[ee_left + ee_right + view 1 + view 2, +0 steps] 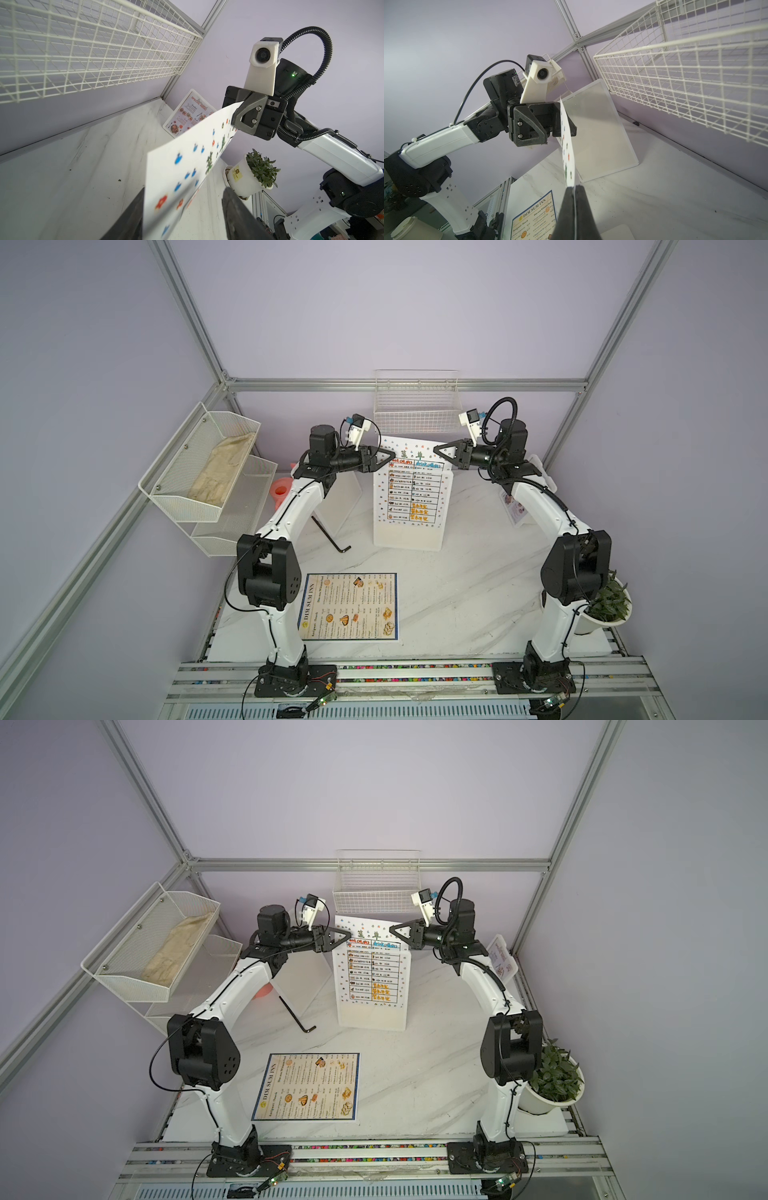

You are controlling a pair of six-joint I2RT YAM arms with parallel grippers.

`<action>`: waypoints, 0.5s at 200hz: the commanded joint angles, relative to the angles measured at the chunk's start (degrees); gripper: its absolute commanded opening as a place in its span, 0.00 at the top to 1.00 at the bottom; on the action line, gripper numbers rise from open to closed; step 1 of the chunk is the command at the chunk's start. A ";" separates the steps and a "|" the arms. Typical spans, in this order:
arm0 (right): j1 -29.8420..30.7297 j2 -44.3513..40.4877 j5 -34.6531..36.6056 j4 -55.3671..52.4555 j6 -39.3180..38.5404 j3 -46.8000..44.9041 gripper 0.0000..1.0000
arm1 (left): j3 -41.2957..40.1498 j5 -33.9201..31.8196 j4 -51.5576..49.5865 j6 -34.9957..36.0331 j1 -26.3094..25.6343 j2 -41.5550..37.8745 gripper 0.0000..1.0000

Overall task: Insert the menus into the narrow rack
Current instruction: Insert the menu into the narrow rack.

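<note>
The white dotted menu [411, 489] stands upright over the desk [457, 593], below the wire rack [415, 414] — right fingers [585, 218] clamped on one top corner, left fingers [234, 214] apart around the other. Insertion is mostly done: its lower part is already down inside the clear upright holder, with only the top strip sticking out.

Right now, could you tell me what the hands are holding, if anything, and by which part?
The right hand is shut on a top corner of the dotted white menu sheet. The left hand, open, merely straddles the opposite top corner.
</note>
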 commanded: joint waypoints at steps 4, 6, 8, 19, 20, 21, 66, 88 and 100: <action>0.39 0.34 -0.85 1.76 -0.20 -0.49 0.95 | -2.19 0.46 2.28 1.23 0.37 -3.90 0.47; 0.39 0.36 -0.85 1.82 -0.20 -0.46 0.94 | -2.19 0.43 2.32 1.24 0.44 -3.96 0.47; 0.43 0.37 -0.85 1.79 -0.13 -0.47 0.94 | -2.28 0.38 2.37 1.24 0.37 -4.04 0.47; 0.38 0.16 -0.85 1.96 -0.02 -0.36 0.90 | -2.70 0.29 2.51 1.32 0.46 -4.13 0.49; 0.39 0.18 -0.80 1.96 -0.02 -0.30 0.90 | -2.76 0.31 2.52 1.32 0.46 -4.15 0.49; 0.39 0.19 -0.78 1.96 -0.02 -0.27 0.90 | -2.74 0.28 2.48 1.32 0.46 -4.17 0.49; 0.34 -0.54 1.06 -0.27 -1.23 1.30 0.80 | -2.92 0.29 2.89 1.15 0.55 -4.50 0.53; 0.39 -1.37 4.72 -3.63 -3.71 1.95 0.78 | -2.79 -0.14 2.87 1.15 0.77 -4.53 0.52; 0.38 -1.69 5.68 -4.54 -4.56 2.10 0.77 | -2.74 -0.96 2.86 1.19 1.15 -4.63 0.50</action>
